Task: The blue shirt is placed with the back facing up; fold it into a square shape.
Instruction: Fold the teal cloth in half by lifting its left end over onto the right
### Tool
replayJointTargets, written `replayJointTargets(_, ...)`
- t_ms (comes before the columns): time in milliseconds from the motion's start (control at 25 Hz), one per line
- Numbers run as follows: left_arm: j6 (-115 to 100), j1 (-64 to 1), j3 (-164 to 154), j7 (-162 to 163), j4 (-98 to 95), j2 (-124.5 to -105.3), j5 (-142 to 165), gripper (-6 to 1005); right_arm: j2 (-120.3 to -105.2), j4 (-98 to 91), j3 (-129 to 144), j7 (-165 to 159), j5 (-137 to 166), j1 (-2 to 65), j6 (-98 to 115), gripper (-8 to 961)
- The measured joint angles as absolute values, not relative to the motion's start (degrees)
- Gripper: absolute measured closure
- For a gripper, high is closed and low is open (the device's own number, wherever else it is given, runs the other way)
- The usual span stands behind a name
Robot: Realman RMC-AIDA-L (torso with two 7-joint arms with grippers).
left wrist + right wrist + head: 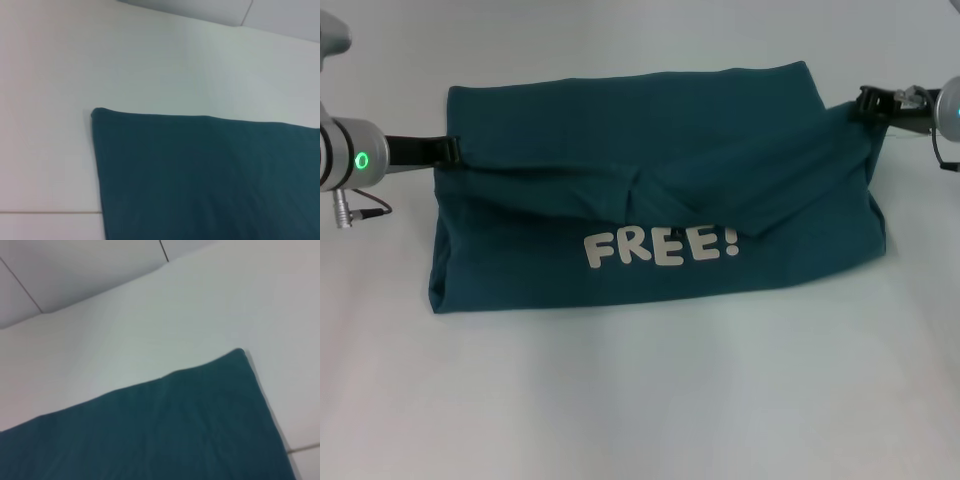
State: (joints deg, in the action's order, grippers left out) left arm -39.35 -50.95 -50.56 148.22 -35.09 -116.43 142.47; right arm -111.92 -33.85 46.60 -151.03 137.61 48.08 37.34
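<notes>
At the left side of the table [620,420], the left gripper [448,151] reaches in level with the shirt's edge and touches the cloth there; it looks pinched on the fabric, though whether the claw truly grips it I cannot tell. The blue shirt [650,200] lies across the middle of the table as a wide band, its far part folded toward the near side so the white lettering "FREE!" [662,247] shows below a rumpled flap. At the right, the right gripper [868,103] meets the raised right corner in the same way, and its claw's state is likewise unclear. My judgement: the lengthwise folding is under way, but the band is not yet a square, so crosswise folds remain. No containers appear anywhere.
</notes>
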Motion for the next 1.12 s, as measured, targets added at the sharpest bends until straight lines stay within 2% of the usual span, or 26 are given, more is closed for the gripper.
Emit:
replayJointTargets(640, -37.6, -51.3, -51.0, 147.6, -34.6, -116.54, 142.5, 997, -112.13, -30.6, 48.8, -151.0, 137.7, 49.3, 33.5, 922)
replayJointTargets(1000, -37.6, -51.0, -51.0, 147.5, -34.6, -116.54, 142.6, 995, -111.61, -30.5, 48.9, -151.0, 137.6, 49.4, 34.6, 908)
replayJointTargets(1120, -38.1, -51.3, -50.9, 148.2, -33.7, -115.97, 142.6, 995, -111.11, -30.6, 49.3, -150.7, 137.6, 49.4, 36.3, 902)
